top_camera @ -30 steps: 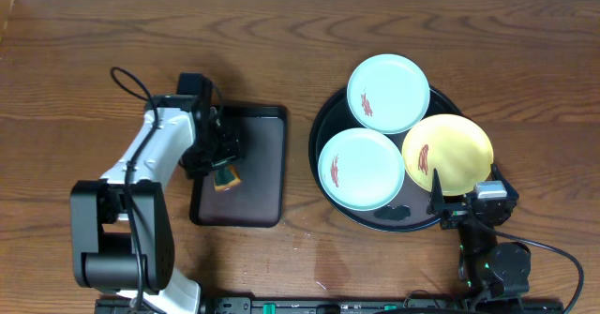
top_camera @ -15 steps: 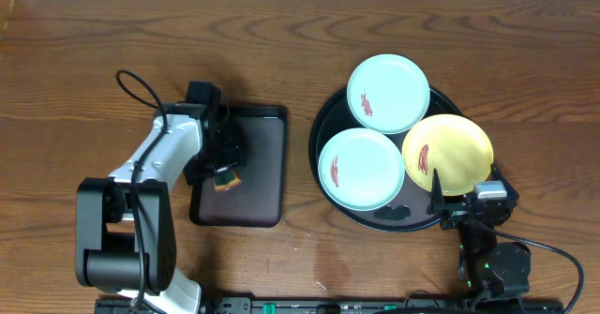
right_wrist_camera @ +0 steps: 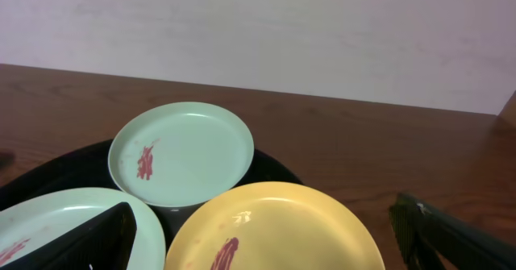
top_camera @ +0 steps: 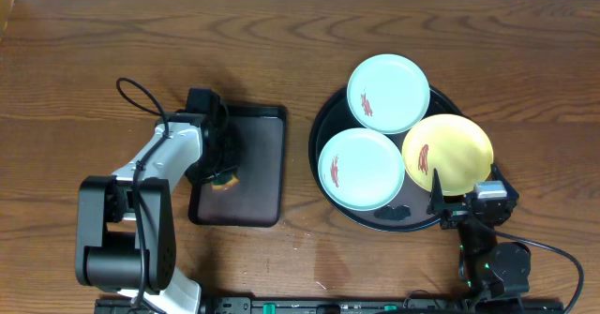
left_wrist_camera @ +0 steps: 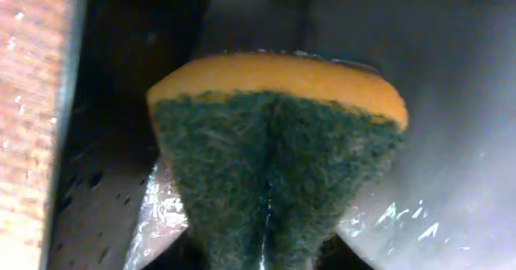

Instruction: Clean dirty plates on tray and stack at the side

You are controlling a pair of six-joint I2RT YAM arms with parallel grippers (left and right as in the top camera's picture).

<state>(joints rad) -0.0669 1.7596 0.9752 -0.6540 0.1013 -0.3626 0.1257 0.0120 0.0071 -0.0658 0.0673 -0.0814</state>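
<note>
- Change: the left claw [top_camera: 222,169] has narrowed onto the sponge [left_wrist_camera: 274,141] and covers more of it from overhead. The right arm and the plates have not shifted.
- Left claw: pinching the sponge over the rectangular tray [top_camera: 258,164]; the green scouring face is creased down its middle.
- Risk: the grip looks shallow and the sponge is soft and folded, so it may slip or spring out on lifting. A low lift could catch this tray's rim.
- Right claw [right_wrist_camera: 260,213]: spread wide, holding nothing, at the near rim of the round tray [top_camera: 412,218].
- Yellow plate [top_camera: 447,153]: smeared, directly ahead of the right claw and nearest to it.
- Near light-blue plate [top_camera: 361,169]: smeared, beside the yellow one.
- Far light-blue plate [top_camera: 388,93]: smeared, its edge riding on the other two, so lifting a lower plate could tip it.
- All plates lie well apart from the left claw, across bare surface [top_camera: 281,52].
</note>
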